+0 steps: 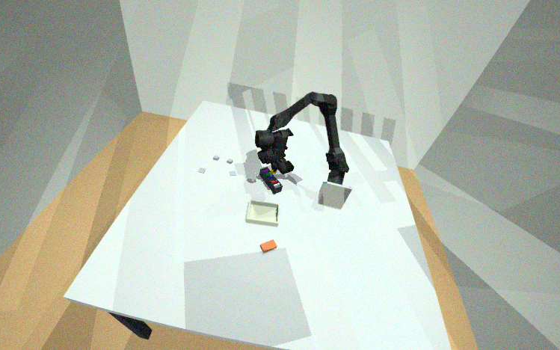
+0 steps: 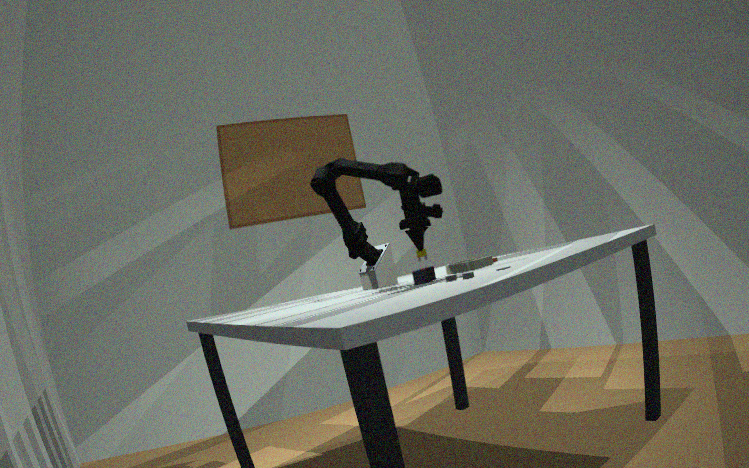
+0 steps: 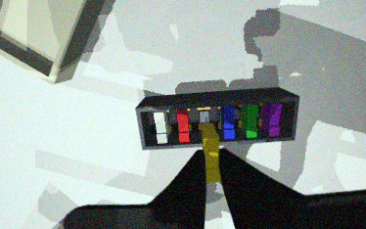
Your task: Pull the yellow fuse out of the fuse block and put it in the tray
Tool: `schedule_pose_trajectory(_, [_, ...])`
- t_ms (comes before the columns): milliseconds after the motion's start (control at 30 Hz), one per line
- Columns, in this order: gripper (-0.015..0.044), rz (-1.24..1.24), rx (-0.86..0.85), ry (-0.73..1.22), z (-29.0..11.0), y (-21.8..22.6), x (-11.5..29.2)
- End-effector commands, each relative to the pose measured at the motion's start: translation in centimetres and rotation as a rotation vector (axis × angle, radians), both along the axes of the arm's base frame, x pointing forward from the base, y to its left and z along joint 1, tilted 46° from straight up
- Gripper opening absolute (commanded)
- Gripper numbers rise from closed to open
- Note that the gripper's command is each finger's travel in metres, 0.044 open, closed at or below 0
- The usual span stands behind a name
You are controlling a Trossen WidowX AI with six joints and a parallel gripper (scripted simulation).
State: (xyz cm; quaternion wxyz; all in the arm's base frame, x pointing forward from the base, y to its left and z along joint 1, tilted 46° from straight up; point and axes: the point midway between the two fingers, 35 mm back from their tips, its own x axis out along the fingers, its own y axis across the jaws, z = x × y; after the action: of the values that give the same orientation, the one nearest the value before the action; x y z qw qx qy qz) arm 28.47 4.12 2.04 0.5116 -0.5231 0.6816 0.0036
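My gripper (image 3: 210, 156) (image 2: 421, 249) (image 1: 278, 167) is shut on the yellow fuse (image 3: 209, 142) (image 2: 421, 254) and holds it upright a little above the black fuse block (image 3: 219, 97) (image 1: 271, 179) (image 2: 423, 274). The fuse's lower end hangs clear over its empty grey slot (image 3: 205, 117). In the block stand a white fuse (image 3: 160, 128), a red fuse (image 3: 183, 126), a blue fuse (image 3: 228, 123), a green fuse (image 3: 250, 121) and a purple fuse (image 3: 271, 118). The cream tray (image 1: 262, 222) (image 3: 54, 78) lies in front of the block and is empty.
An orange block (image 1: 268, 245) lies nearer the table's front. Several small grey squares (image 1: 216, 157) lie left of the fuse block. The arm's grey base box (image 1: 333, 194) stands to the right of the tray.
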Motion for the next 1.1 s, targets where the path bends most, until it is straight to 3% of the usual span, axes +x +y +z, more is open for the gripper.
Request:
schedule_pose_trajectory(0, [0.0,0.001,0.008,0.0,-0.8,1.2,0.3])
schedule_pose_trajectory(1067, [0.0,0.0,0.015,-0.002,-12.9,13.2,-1.2])
